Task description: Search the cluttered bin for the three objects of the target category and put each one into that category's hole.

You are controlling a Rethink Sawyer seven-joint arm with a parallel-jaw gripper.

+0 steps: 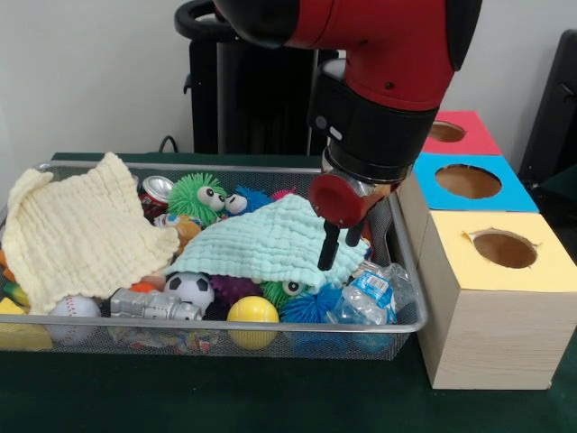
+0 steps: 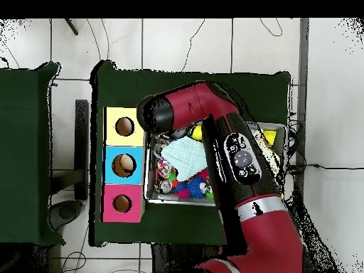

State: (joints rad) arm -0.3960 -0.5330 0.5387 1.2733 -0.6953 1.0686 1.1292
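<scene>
Silver wire mesh forms the bin (image 1: pixel 407 317), and two cloths cover much of its load: a pale yellow cloth (image 1: pixel 77 233) at the front view's left and a mint-green cloth (image 1: pixel 270 242) in the middle, so whatever lies under them cannot be made out. From overhead the red arm (image 2: pixel 238 160) hides most of the bin too. Around the cloths show a soccer ball (image 1: pixel 190 289), a yellow ball (image 1: pixel 252 310), a baseball (image 1: pixel 73 308), a green spiky toy (image 1: pixel 198 196) with eyes and a crushed plastic bottle (image 1: pixel 368 293). The bin rests on a dark green table (image 1: pixel 270 397) before a pale wall. Beside it stands the wooden box row (yellow, blue, red tops); the hole (image 1: pixel 446 132) in the red top is farthest from the front camera. The gripper (image 1: pixel 343 245) hangs over the mint cloth's right edge, its two dark fingers fully open and holding nothing; contact with the cloth is unclear.
</scene>
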